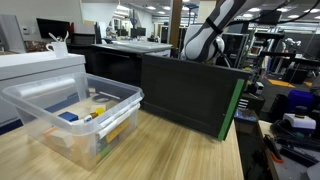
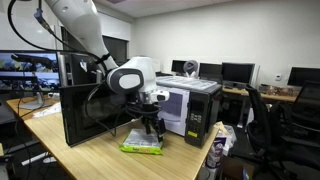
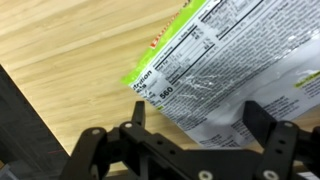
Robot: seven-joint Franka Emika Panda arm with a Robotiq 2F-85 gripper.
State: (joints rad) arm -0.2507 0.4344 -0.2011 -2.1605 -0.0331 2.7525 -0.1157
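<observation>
Flat snack bag (image 3: 215, 60), lime-green edge, white nutrition panel, on wooden table (image 3: 60, 50); tool (image 3: 197, 130) spread open above.

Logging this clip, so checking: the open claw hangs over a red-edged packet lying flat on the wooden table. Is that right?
Not quite. The packet has a bright green edge, not red; the wrist view shows it. The rest stands: the open claw hangs over it, and it lies flat on the wooden table.
</observation>
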